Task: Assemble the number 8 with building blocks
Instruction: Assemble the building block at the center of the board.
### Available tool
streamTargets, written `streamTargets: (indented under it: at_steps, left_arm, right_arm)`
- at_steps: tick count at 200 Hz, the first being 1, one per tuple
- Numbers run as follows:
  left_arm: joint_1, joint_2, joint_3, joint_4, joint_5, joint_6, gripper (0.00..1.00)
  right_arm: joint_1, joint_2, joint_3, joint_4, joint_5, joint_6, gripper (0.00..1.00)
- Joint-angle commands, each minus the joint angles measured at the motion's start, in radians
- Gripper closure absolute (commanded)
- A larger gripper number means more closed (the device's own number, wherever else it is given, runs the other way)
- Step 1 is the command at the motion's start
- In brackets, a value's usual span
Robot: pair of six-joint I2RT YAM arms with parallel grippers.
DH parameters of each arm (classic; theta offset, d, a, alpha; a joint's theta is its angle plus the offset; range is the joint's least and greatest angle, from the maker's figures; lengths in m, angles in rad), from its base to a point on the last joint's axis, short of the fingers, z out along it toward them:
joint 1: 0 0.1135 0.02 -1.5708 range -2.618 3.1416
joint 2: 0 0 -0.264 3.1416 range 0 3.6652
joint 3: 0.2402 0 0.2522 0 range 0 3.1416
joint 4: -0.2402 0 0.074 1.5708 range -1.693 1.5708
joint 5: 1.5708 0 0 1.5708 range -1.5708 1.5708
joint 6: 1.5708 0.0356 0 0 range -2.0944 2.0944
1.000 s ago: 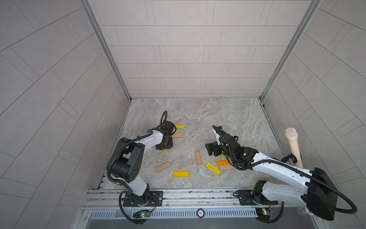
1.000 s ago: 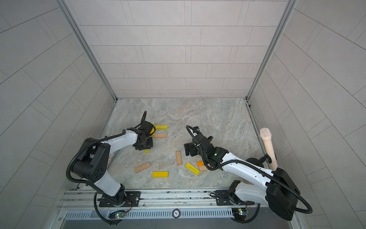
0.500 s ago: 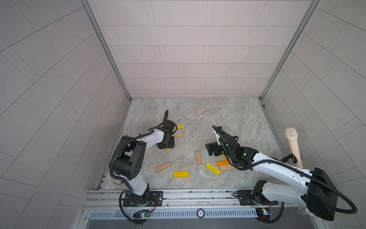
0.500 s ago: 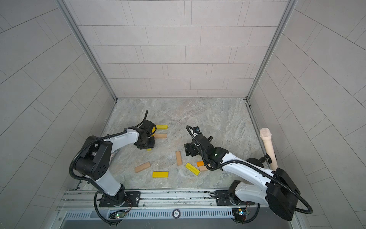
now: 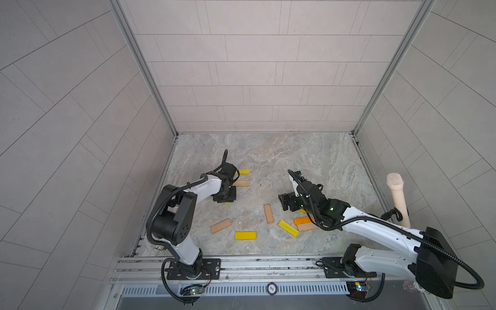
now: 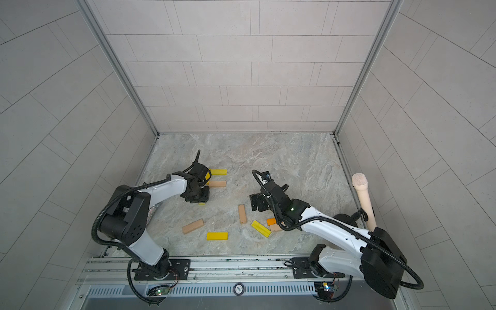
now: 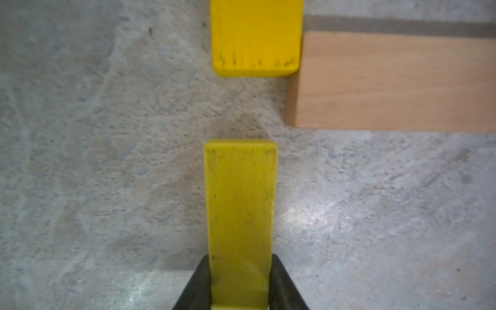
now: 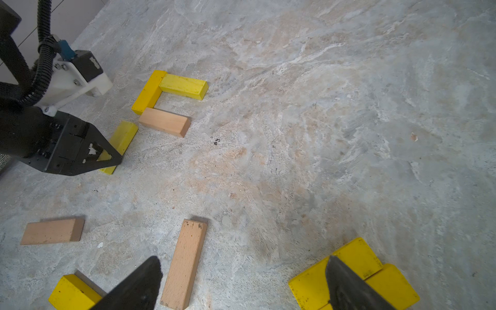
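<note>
Three bars (image 8: 163,122) form a C (image 8: 149,92); left jaws clamp yellow bar (image 7: 240,204), right jaws wide.

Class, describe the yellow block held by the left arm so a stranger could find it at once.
Find the left arm over the marble table. At its tip, two yellow bars and a tan bar form a C. The yellow block lies end-on to that C's upright without touching, the only one clamped between black jaws.
</note>
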Motion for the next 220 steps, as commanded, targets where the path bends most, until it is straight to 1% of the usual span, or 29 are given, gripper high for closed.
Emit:
streamTargets:
  at_steps: [1, 63, 198, 220]
  left_arm:
    - [0.015, -0.016, 0.007, -0.034, 0.012, 0.02, 0.68]
    - [0.037, 0.005, 0.022, -0.037, -0.003, 0.017, 0.69]
    - [0.037, 0.069, 0.084, -0.037, -0.02, 0.055, 0.69]
    - [0.037, 0.076, 0.089, -0.033, -0.007, 0.055, 0.69]
  right_arm:
    - [0.002, -0.011, 0.01, -0.008, 0.013, 0.017, 0.03]
    - [0.002, -0.007, 0.021, -0.005, 0.013, 0.017, 0.03]
    - [0.002, -0.003, 0.014, -0.001, 0.025, 0.016, 0.03]
    - [0.001, -0.002, 0.012, 0.002, 0.024, 0.017, 0.03]
